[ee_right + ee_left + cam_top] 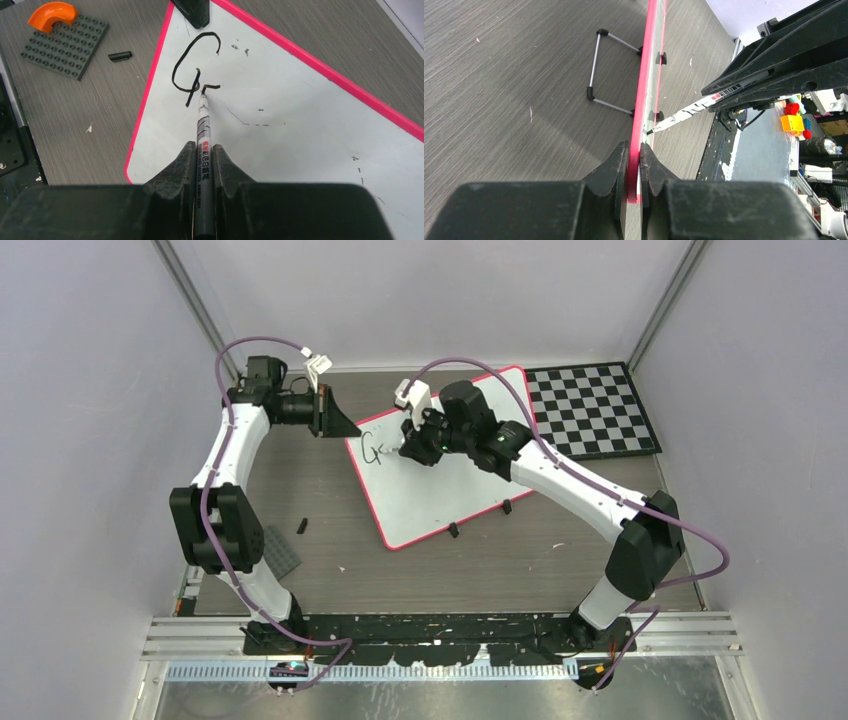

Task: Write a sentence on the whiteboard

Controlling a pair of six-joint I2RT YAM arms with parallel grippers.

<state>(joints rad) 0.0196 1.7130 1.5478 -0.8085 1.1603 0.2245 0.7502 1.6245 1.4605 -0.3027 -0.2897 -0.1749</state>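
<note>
**Early writing step.** The left hand (634,150) clamps the rim of the whiteboard (440,490), which lies mid-worktop (400,580). The right hand (203,147) grips a marker (202,117), tip on the board. The sentence (192,70) reads only "G" plus one stroke. The next move likely calls for steady tip pressure. The barrel print is illegible.

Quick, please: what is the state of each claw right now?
Left claw: closed on the rim of the whiteboard.
Right claw: closed, holding the marker.
</note>
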